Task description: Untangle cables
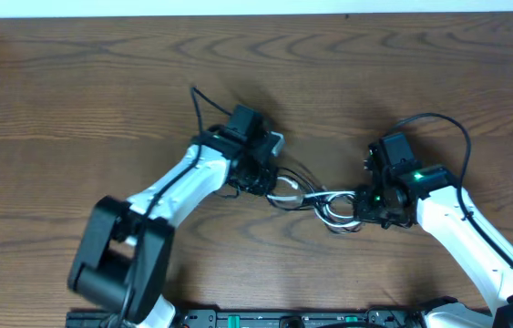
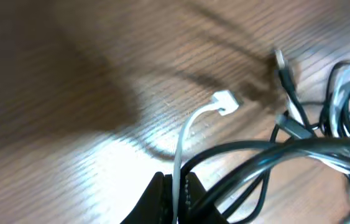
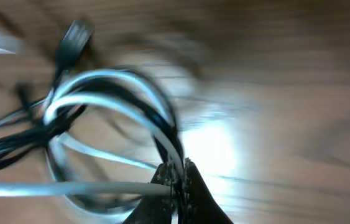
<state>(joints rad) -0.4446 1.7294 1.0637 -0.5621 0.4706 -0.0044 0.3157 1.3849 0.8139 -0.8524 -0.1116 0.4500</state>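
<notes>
Claws pinch opposite sides of the cables [image 1: 324,205], seemingly to draw the tangle apart: left claw [image 2: 176,186] clamps the white cord [image 2: 181,146], right claw [image 3: 178,180] clamps looped cables. Beyond, the knot stretches between them, mid-tabletop [image 1: 101,91].

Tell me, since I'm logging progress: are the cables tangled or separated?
Tangled. Black and white cables cross in one bunch between left gripper and right gripper, each shut on strands.

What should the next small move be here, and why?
Probably draw the left tool and right tool gently apart: the left pinches the white cord, the right pinches looped cables, and the tangle between them is bunched.
</notes>
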